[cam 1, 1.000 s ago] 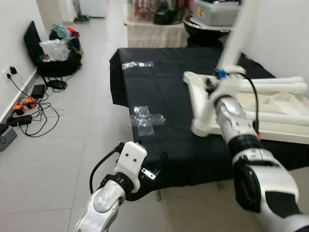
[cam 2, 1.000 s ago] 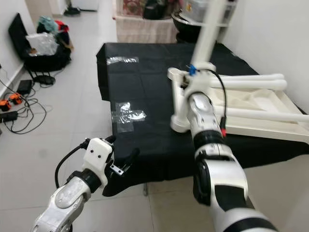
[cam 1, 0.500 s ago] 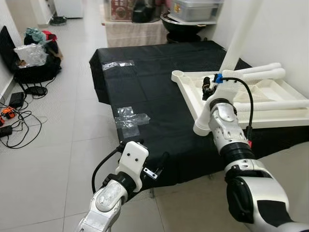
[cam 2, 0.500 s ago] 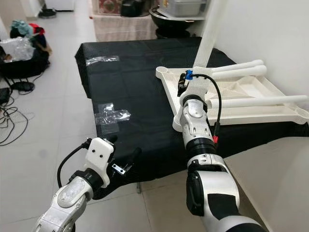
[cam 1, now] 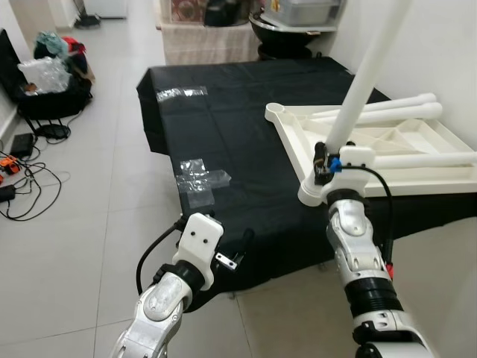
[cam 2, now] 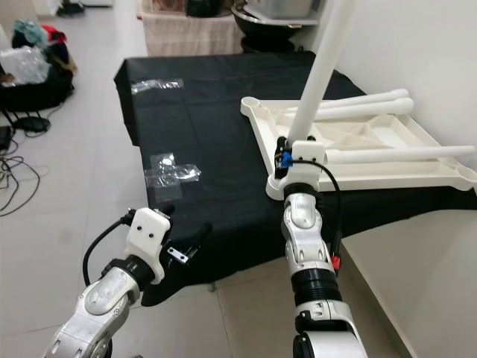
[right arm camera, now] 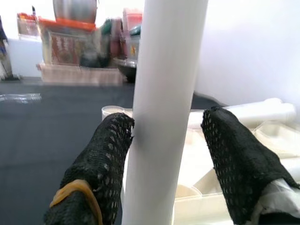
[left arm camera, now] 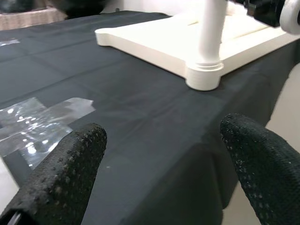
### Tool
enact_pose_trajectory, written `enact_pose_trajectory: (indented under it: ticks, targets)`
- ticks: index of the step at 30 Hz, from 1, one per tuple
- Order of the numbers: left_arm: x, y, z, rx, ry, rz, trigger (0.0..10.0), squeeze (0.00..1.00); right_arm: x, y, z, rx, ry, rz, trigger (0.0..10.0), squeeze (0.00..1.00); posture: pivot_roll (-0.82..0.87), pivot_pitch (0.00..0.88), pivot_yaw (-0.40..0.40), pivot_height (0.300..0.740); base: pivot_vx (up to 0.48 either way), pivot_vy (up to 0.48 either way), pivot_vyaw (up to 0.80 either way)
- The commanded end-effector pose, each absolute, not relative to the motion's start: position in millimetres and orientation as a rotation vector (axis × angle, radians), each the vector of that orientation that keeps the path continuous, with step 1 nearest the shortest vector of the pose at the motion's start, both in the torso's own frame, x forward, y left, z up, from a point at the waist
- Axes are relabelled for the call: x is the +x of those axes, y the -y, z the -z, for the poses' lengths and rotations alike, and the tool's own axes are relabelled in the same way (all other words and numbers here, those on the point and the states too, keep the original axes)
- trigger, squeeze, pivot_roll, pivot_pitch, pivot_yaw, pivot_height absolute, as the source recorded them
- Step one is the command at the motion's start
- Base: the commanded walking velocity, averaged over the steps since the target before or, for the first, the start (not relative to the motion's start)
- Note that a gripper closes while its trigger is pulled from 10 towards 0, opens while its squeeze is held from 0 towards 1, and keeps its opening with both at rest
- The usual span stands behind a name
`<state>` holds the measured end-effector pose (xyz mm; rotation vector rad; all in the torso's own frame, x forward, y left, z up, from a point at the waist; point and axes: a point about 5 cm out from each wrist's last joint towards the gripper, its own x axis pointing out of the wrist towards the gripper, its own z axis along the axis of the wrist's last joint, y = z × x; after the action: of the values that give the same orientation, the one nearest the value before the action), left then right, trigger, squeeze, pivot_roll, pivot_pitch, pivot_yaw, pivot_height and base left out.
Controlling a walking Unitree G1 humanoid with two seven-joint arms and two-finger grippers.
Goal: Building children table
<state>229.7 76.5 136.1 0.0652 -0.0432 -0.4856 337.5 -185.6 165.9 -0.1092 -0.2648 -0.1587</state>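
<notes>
The white children's table top [cam 1: 387, 175] lies upside down on a black cloth [cam 1: 238, 142]. One white leg [cam 1: 358, 89] stands upright in its near corner socket [cam 1: 313, 195]. My right gripper [cam 1: 322, 160] is low on that leg. In the right wrist view its fingers [right arm camera: 105, 164] straddle the leg [right arm camera: 164, 117]: one pad touches it and the other stands a little apart, so the gripper is open. Three more legs [cam 1: 387, 112] lie across the table top. My left gripper [cam 1: 216, 239] hangs open at the cloth's near edge with nothing between its fingers [left arm camera: 70, 173].
Clear tape patches [cam 1: 197, 175] are stuck on the cloth. Bags [cam 1: 52, 74] and cables [cam 1: 19, 175] lie on the tiled floor at the left. A white wall [cam 1: 440, 45] runs close along the table's right side. Pots and boxes [cam 1: 291, 15] stand at the back.
The camera has shifted. My right gripper now sits lower on the upright leg, close to the corner socket. The left gripper hangs much as before.
</notes>
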Motion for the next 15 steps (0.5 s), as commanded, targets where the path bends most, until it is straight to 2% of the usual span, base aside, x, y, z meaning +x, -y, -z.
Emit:
enact_pose_trajectory:
  ticks: [1,8,15]
  targets:
    - [230.1,-80.0,-134.1,0.077,0.034,0.46,10.0,0.0,326.7,178.2,-161.4,-0.1,0.266,0.117,10.0,0.0,0.01,0.002,-0.081,0.74,0.0,0.0,0.0]
    - [230.8,-90.3,-141.1,0.076,0.053,0.389,10.0,0.0,299.2,171.6,-153.4,-0.1,0.245,0.096,10.0,0.0,0.01,0.007,-0.075,0.74,0.0,0.0,-0.06]
    - [229.7,-94.4,-145.4,0.073,0.069,0.365,10.0,0.0,286.8,173.5,-149.2,-0.103,0.218,0.126,10.0,0.0,0.01,0.008,-0.073,0.74,0.0,0.0,-0.74]
